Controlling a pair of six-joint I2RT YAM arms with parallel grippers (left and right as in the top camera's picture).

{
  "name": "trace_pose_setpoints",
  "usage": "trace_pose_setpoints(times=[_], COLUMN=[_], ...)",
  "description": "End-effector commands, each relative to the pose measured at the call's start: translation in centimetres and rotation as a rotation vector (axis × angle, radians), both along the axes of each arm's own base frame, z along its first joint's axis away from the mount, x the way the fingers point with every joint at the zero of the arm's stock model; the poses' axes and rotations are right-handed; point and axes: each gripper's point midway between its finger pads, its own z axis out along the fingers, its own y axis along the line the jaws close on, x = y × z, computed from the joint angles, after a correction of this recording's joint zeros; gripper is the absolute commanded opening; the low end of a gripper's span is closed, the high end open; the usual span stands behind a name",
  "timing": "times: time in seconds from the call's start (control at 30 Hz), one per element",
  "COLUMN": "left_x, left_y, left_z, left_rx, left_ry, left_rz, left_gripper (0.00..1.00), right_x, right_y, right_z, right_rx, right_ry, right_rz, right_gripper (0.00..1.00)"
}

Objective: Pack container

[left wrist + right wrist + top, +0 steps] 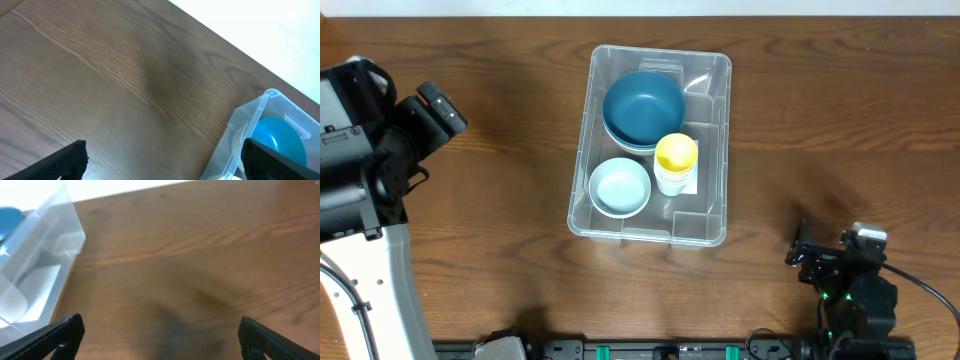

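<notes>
Both pincers are spread wide and hold nothing. My left gripper (162, 155) and my right gripper (160, 327) each have only bare table (200, 270) between the fingertips.

The container (582, 140) sits mid-table between my arms, well apart from both. It lies to the right of my left gripper and to the left of my right one. Its long axis runs away from me, near end to far end. I judge my right gripper the nearer, just off the near right corner. My left is level with the far half and farther out.

Inside, nearest me, a pale blue bowl (619, 186) sits in the near left part. Beside it on the right a yellow cup (676, 155) tops what looks like a white stack. At the far end sits a dark blue bowl (643, 107), seemingly nested in another.

I see nothing loose outside the container, so packing looks nearly or wholly done.
</notes>
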Motion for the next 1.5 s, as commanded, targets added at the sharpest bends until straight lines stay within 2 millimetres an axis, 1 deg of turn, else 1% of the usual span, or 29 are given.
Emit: trace_pose_setpoints(times=[0.0,0.13,0.33,0.57,1.03,1.2,1.33,1.4,1.47], left_x=[0.0,0.0,0.0,0.0,0.1,0.1,-0.8,-0.8,-0.4], left_y=[0.4,0.4,0.4,0.4,0.3,-0.4,-0.8,-1.5,-2.8], left_z=[0.2,0.2,0.2,0.2,0.2,0.1,0.2,0.5,0.7], left_rx=[0.006,0.006,0.006,0.006,0.006,0.005,0.044,0.057,0.113], left_ry=[-0.002,-0.002,-0.002,-0.002,-0.002,0.004,0.013,-0.015,-0.05], left_rz=[0.013,0.013,0.013,0.013,0.012,-0.011,-0.049,-0.074,-0.16], left_gripper=[0.98,0.98,0.98,0.98,0.98,0.98,0.98,0.98,0.98], right_x=[0.0,0.1,0.0,-0.5,-0.5,-0.5,-0.5,-0.5,-0.5], right_y=[-0.1,-0.1,-0.1,-0.1,-0.1,-0.1,-0.1,-0.1,-0.1], right_z=[-1.3,-2.4,-2.7,-3.5,-3.6,-3.6,-3.6,-3.6,-3.6], right_rx=[-0.005,-0.005,-0.005,-0.004,-0.004,-0.004,-0.003,-0.004,-0.003], right_ry=[0.022,0.042,0.054,0.094,0.097,0.097,0.097,0.097,0.097], right_rz=[0.001,0.001,0.001,0.002,0.002,0.001,0.002,0.001,0.002], right_gripper=[0.99,0.99,0.99,0.99,0.99,0.99,0.99,0.99,0.99])
